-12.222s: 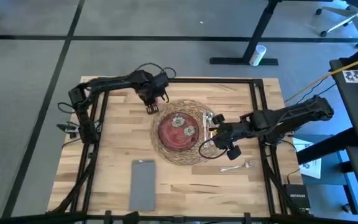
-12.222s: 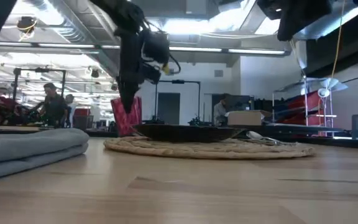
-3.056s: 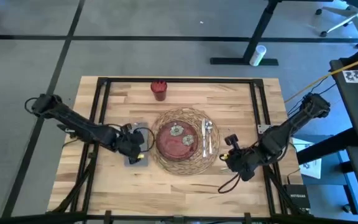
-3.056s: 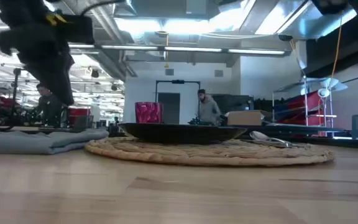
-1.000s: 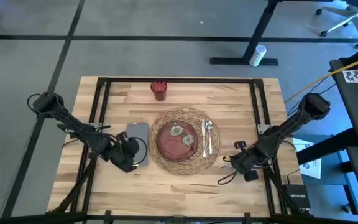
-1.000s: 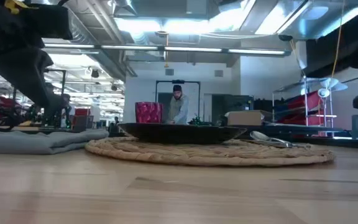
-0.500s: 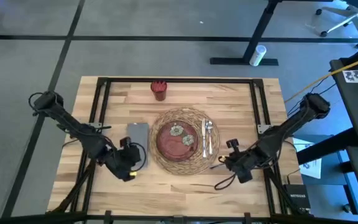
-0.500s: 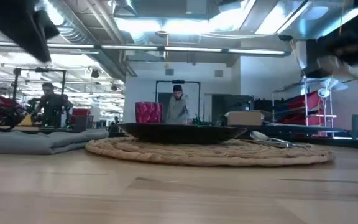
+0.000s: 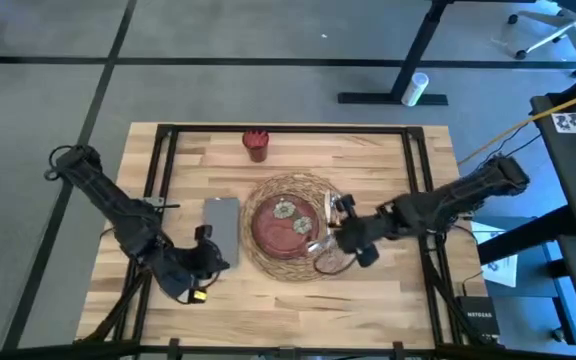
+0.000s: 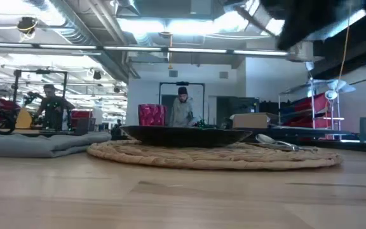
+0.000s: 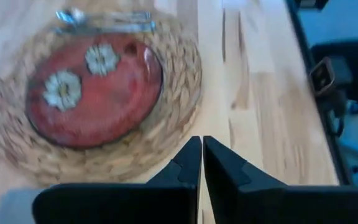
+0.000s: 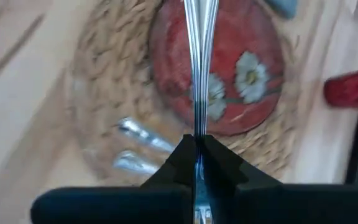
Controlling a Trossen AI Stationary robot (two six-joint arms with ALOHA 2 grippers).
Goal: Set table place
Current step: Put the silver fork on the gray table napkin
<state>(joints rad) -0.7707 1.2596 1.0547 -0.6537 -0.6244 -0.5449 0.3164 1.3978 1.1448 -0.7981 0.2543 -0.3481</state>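
the right hand (image 12: 196, 144) is clenched on a thin silver piece of cutlery (image 12: 197, 56) (fork or knife, i cannot tell which) and holds it over the right side of the mat (image 9: 268, 250), toward the tabletop's (image 9: 388, 160) right edge; in the right wrist view the piece runs out across the plate (image 12: 229, 68), with two more pieces, a knife and a spoon, lying on the mat's weave beside the plate; the step in hand looks like laying this last piece, and the next move calls for carrying it across to the plate's left side, by the napkin, before letting go; the left hand (image 11: 201, 163) waits near the front left corner, fingers closed on nothing; the napkin (image 9: 220, 222) lies just left of the mat, the cup (image 9: 256, 143) near the far edge; bare wood right of the mat leaves room to draw back, though the black frame (image 9: 415, 160) runs close.
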